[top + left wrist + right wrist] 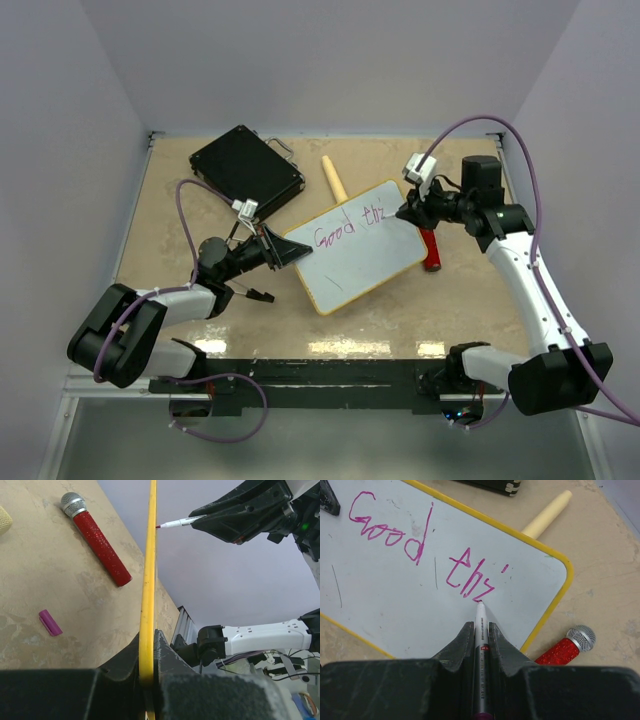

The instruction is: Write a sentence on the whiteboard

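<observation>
The whiteboard [362,268], white with a thin yellow frame, is held tilted in the air over the table's middle. My left gripper [286,251] is shut on its left yellow edge [148,580], which runs between the jaws [148,641]. The sentence [350,228] reads "Good thi" in magenta on the upper part of the board [385,605]. My right gripper [480,627] is shut on a silver marker [481,645]. The marker's tip touches the board just under the last magenta stroke [475,587]. In the left wrist view the marker [175,524] meets the board's face from the right.
A black case [247,170] lies at the back left, beside the board's top corner. A cream handle [333,178] sticks out behind the board. A red microphone [431,250] lies off the board's right edge, and a purple cap [50,622] lies on the table.
</observation>
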